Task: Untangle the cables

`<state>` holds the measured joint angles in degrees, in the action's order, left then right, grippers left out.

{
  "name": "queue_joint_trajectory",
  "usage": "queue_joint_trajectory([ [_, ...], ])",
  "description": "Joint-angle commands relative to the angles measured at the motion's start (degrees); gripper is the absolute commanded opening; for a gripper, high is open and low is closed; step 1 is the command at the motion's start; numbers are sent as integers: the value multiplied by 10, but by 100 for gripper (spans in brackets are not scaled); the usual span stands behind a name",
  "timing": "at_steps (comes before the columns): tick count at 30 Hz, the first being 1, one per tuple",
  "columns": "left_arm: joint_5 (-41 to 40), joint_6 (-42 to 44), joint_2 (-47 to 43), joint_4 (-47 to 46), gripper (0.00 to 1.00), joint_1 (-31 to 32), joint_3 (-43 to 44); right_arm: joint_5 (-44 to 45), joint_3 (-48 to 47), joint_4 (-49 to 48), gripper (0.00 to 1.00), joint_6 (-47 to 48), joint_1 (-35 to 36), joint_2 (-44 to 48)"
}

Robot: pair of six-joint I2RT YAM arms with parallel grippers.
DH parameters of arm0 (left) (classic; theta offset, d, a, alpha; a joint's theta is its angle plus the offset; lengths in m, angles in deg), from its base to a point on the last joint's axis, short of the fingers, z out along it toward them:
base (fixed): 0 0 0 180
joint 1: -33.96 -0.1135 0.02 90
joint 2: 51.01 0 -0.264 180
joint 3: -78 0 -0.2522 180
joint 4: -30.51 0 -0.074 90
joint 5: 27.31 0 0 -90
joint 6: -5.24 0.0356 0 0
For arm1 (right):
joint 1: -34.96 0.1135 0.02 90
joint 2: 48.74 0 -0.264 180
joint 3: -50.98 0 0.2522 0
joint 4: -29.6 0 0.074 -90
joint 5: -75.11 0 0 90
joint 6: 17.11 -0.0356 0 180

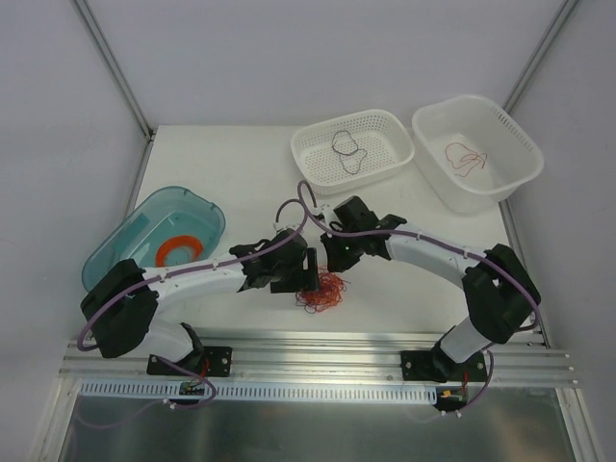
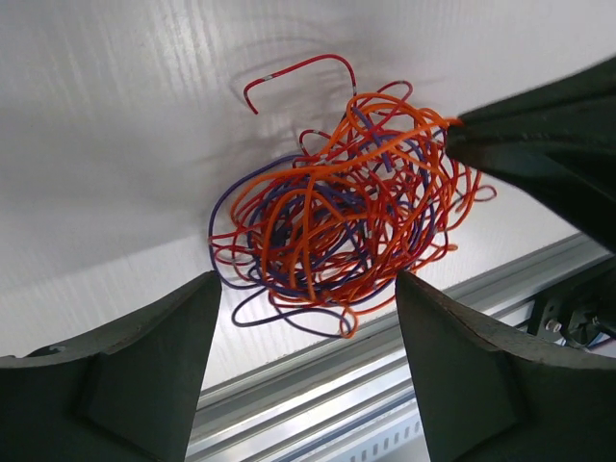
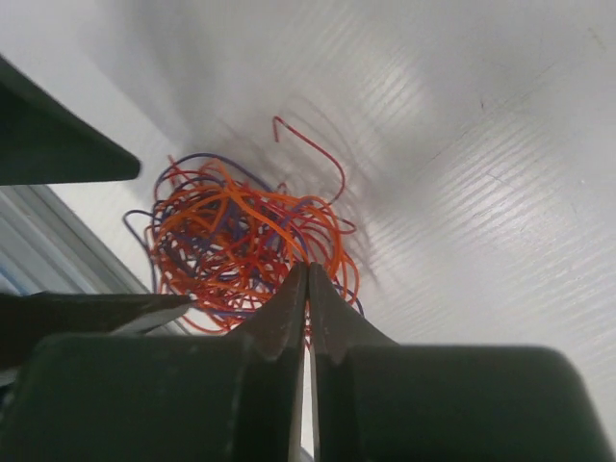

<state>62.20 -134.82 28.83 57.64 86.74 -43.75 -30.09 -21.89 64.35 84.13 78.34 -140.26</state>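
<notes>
Jaws wide and empty, my left gripper (image 2: 308, 289) framed the tangle (image 2: 337, 231) on the table (image 2: 115, 144). My right gripper (image 3: 308, 279) was pinched shut at its edge; whether on a strand, I couldn't tell. Only overhead showed one dark wire (image 1: 346, 152) in the basket (image 1: 308, 168) and one red wire (image 1: 467, 159) in the tub (image 1: 438, 120). The bulk was knotted.

Cables (image 2: 337, 241) — loose red, orange and purple tangle — on the table (image 1: 231, 164)
</notes>
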Motion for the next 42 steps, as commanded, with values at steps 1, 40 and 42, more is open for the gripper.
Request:
queue_joint_trajectory([
  [1, -11, 5, 13, -11, 74, -4, 31, -12, 10, -31, 1, -65, -2, 55],
  [40, -106, 67, 97, -26, 41, -105, 22, 94, -229, 224, 1, -74, -160, 333],
  [42, -106, 75, 96, -26, 41, -116, 19, 96, -256, 232, 1, -64, -169, 339],
])
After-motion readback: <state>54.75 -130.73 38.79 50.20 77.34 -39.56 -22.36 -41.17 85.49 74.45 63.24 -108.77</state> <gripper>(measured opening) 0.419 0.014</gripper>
